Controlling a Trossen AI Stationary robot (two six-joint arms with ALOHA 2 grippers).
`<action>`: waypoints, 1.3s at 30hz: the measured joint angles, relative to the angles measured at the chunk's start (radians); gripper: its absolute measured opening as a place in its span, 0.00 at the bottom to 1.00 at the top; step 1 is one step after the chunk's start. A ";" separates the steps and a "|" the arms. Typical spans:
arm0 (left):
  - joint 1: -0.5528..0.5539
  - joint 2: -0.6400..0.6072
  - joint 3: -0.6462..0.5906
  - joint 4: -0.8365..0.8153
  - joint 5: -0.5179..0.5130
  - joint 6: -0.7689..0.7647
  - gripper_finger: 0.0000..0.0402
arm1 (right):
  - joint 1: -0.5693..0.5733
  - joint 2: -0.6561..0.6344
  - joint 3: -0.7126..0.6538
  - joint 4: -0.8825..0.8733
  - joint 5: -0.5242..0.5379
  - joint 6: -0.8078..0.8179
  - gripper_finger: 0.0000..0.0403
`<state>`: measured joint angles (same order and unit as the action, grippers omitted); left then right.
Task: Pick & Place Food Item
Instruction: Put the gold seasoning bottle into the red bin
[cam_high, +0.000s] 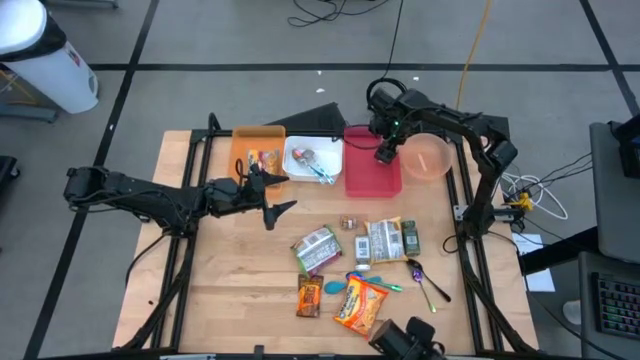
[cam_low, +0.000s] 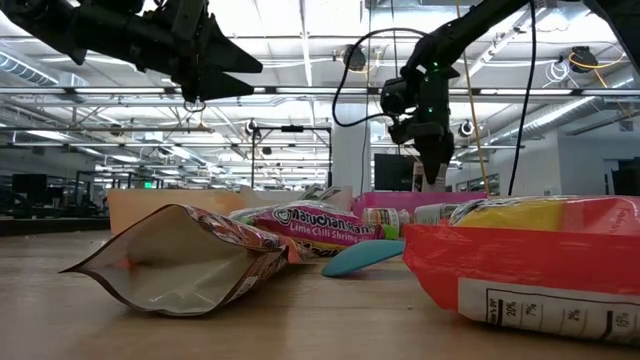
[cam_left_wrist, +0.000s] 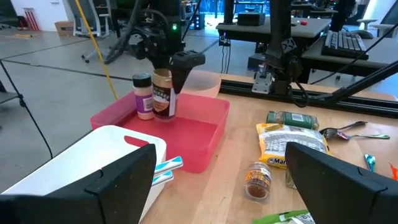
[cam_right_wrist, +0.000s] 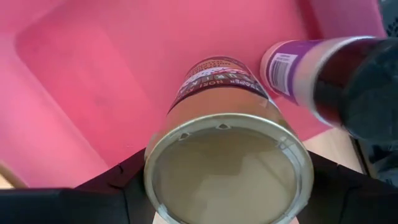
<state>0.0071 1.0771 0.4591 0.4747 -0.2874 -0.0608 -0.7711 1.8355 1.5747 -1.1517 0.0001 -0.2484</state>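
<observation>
**Jar over the red bin, release not yet done**

The right hand (cam_left_wrist: 173, 93) is clamped on a spice jar (cam_left_wrist: 163, 94) and holds it upright in the red bin (cam_high: 372, 170), just beside a second jar (cam_left_wrist: 143, 96) with a purple label that already stands there. The long axis of the held jar is vertical, with its lid up toward the hand. I judge the placing is near its end: the jar must be set down and let go. I cannot tell if its base touches the bin floor. More packets (cam_high: 318, 248) lie on the counter (cam_high: 200, 300). The left hand (cam_high: 272, 195) waits with its fingers apart, above the counter near the orange bin (cam_high: 243, 142).
</observation>
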 joint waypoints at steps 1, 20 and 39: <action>0.000 0.000 0.000 0.000 0.000 0.000 0.91 | 0.005 0.000 -0.010 0.007 0.002 -0.007 0.67; 0.000 0.000 0.000 0.000 0.000 0.000 0.91 | 0.012 0.001 -0.049 0.002 0.051 -0.037 0.67; 0.000 0.001 0.000 0.000 0.000 -0.002 0.91 | 0.012 0.000 -0.049 0.000 0.052 -0.078 0.74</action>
<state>0.0071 1.0779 0.4591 0.4744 -0.2871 -0.0624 -0.7589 1.8355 1.5257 -1.1519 0.0517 -0.3264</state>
